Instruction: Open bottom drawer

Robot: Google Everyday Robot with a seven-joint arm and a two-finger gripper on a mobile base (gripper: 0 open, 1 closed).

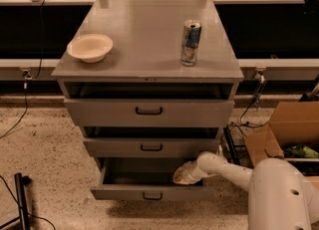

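Observation:
The grey cabinet (149, 40) has three drawers. The bottom drawer (149, 191), with a small black bar handle (152, 195), stands pulled out toward me with its dark inside showing. My white arm reaches in from the lower right. The gripper (182, 175) sits at the right end of the bottom drawer's opening, just behind its front panel. The middle drawer (149, 147) and the top drawer (148, 112) are slightly pulled out too.
A cream bowl (89, 48) and a drink can (190, 43) stand on the cabinet top. A cardboard box (289, 134) sits on the floor at the right. Cables and a black stand (21, 199) lie on the speckled floor at the left.

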